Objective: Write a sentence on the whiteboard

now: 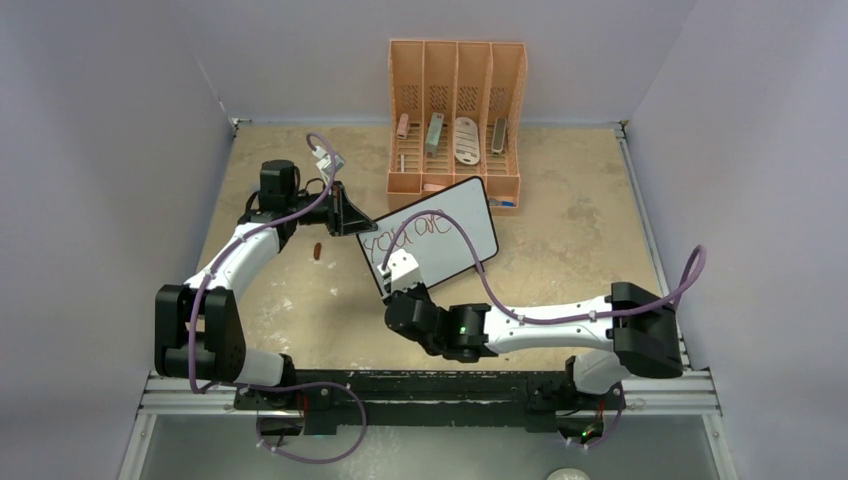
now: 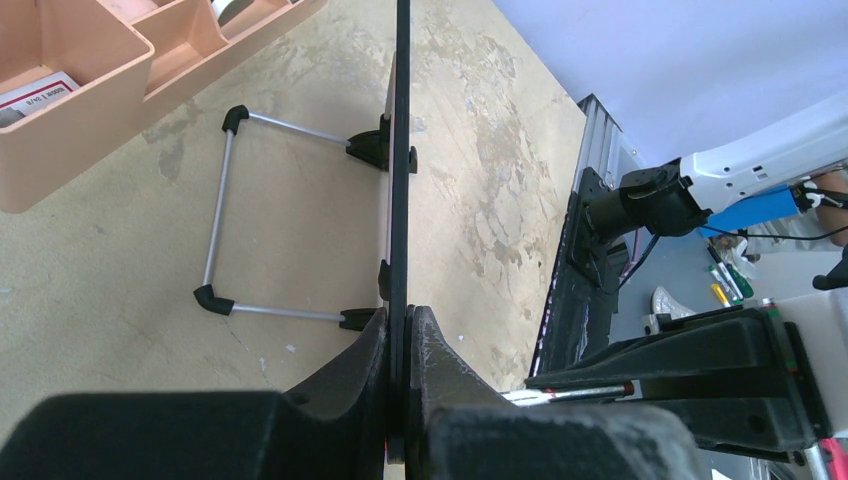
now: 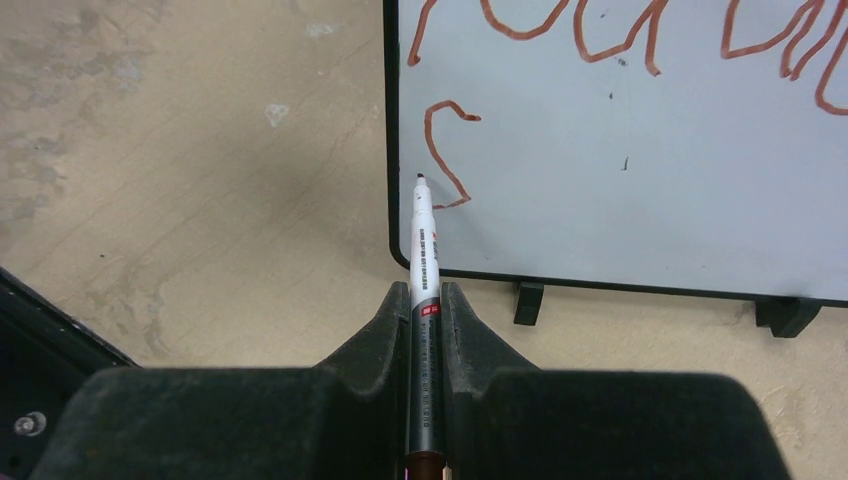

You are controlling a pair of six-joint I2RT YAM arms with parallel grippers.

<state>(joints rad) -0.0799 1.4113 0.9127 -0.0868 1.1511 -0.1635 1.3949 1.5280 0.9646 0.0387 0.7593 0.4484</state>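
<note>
Whiteboard (image 1: 455, 245) is stood before orange organizer (image 1: 455, 70), edge clamped by left gripper (image 2: 400, 325) | marker (image 3: 424, 250) is pinched by right gripper (image 3: 426, 300), tip at board's left edge | sentence (image 3: 620, 35): upper line and one lower letter are written

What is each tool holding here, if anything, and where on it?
The left tool pinches the whiteboard by its side edge. The right tool clamps a marker around its barrel's rear half, tip toward the board.

Orange organizer (image 1: 505, 70) at table (image 1: 580, 230) rear, four slots filled; small reddish object (image 1: 317, 251) lying apart.
</note>
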